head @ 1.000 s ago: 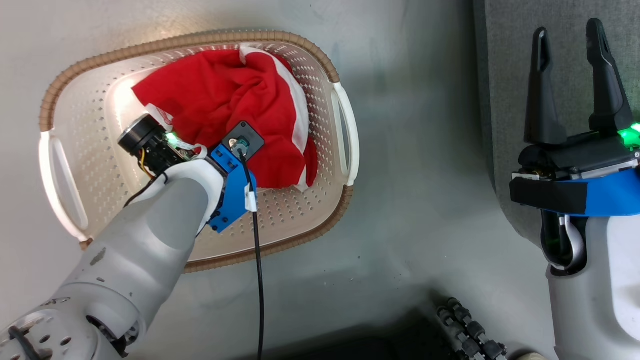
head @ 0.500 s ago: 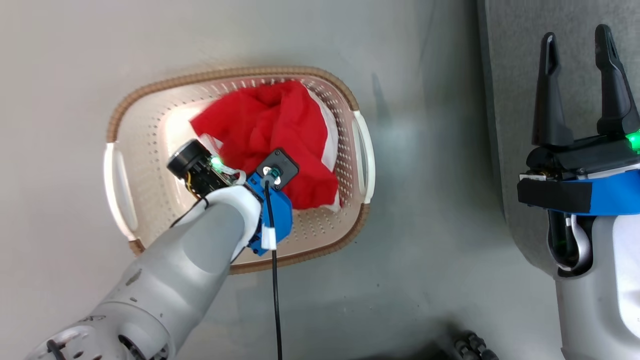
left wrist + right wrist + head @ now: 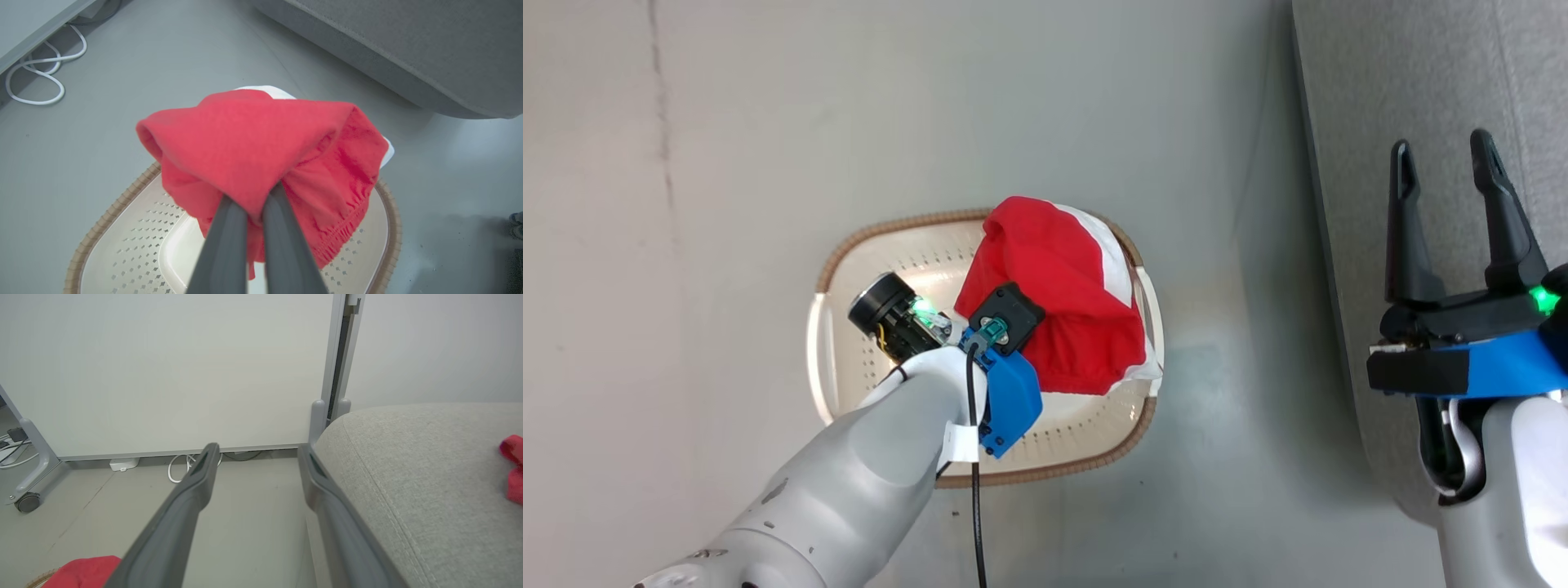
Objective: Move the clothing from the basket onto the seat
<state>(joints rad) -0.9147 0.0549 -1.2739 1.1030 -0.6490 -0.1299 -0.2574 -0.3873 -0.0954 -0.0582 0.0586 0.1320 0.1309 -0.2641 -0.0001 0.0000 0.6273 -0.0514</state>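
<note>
Left fingers (image 3: 222,245) pinch just a fold of garment (image 3: 261,151), right fingers (image 3: 1406,237) gape empty; cloth could slip free or snag basket (image 3: 102,224).

text, labels, numbers: none legible
clothing (image 3: 261,139): nothing readable on the red cloth facing the cameras
basket (image 3: 135,245): nothing readable on rim or floor
</note>
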